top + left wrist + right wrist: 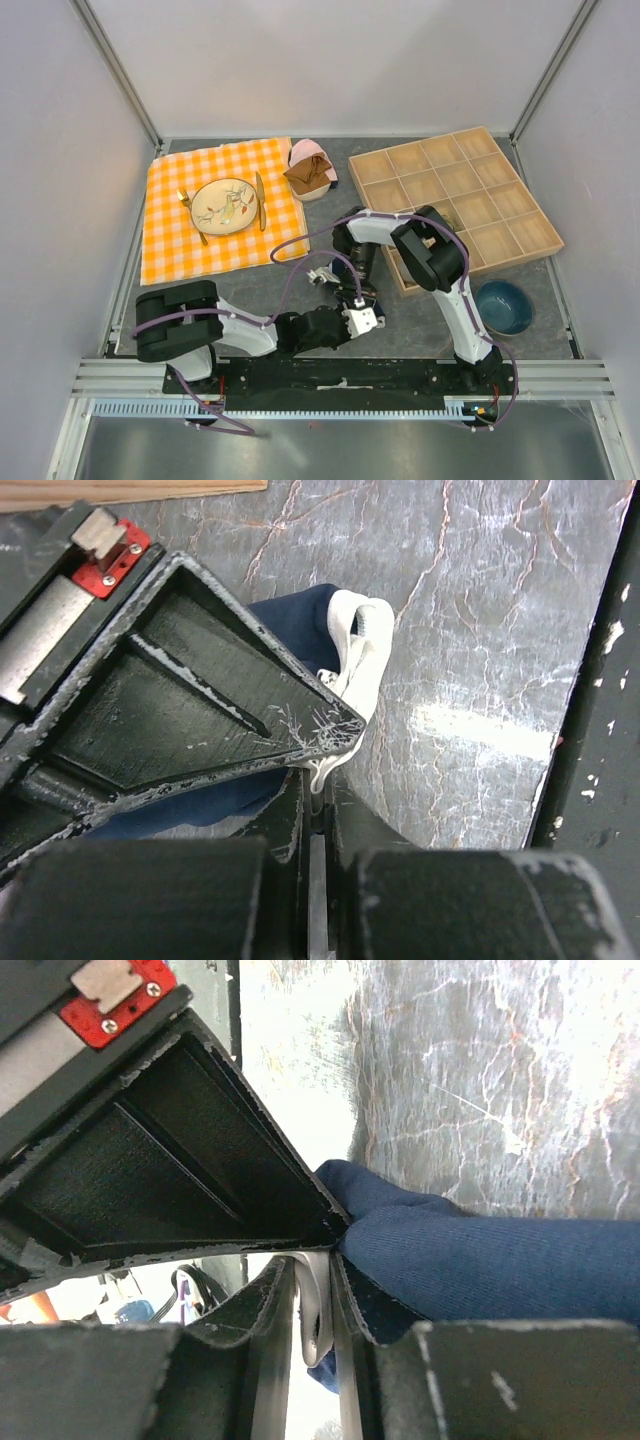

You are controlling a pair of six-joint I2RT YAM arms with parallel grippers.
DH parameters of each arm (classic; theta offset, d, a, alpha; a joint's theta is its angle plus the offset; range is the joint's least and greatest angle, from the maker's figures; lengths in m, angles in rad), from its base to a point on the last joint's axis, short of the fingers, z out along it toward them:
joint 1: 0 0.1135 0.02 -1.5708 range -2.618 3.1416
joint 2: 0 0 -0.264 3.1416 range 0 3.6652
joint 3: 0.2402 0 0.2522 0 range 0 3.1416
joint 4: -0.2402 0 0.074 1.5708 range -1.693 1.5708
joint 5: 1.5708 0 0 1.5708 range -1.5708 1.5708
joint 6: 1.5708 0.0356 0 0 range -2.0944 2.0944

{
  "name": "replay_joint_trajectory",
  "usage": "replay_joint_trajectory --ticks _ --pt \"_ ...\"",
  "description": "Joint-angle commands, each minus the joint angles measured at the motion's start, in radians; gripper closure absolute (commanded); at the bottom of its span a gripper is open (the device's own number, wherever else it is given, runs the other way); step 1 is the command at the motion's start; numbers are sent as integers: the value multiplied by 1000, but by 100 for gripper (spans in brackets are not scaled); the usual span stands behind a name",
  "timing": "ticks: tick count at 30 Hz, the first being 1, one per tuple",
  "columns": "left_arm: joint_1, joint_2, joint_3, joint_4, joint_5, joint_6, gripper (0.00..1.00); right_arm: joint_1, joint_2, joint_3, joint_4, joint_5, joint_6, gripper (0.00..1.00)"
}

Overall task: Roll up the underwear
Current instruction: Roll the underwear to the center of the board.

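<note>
On the near part of the counter (420, 320), the left end effector (325, 758) is clenching the pale trim of the underwear (300, 620), with the navy cloth bunching beside its fingers. Just beyond it, the right end effector (335, 1235) is grasping the same underwear from the far side, with a strip of white trim lying between its jaws. The garment is lying on the counter between the two, near the middle. A blue bowl (503, 306) is sitting to the right. Beyond it, a wooden compartment tray (420, 143) is resting. At the far left, a plate (205, 210) is lying on an orange checked cloth (175, 240), with brown (308, 175) and pink (305, 152) garments beside it.
</note>
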Motion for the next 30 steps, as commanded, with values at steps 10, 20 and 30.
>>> replay_joint_trajectory --ticks 10,20,30 --pt "164 -32 -24 -28 336 -288 98 -94 -90 8 72 -67 -92 59" --pt "262 -35 -53 -2 517 -398 98 -185 -262 -27 41 -90 -198 57" --pt "466 59 -62 46 758 -746 98 -191 -489 -228 117 -130 -391 57"
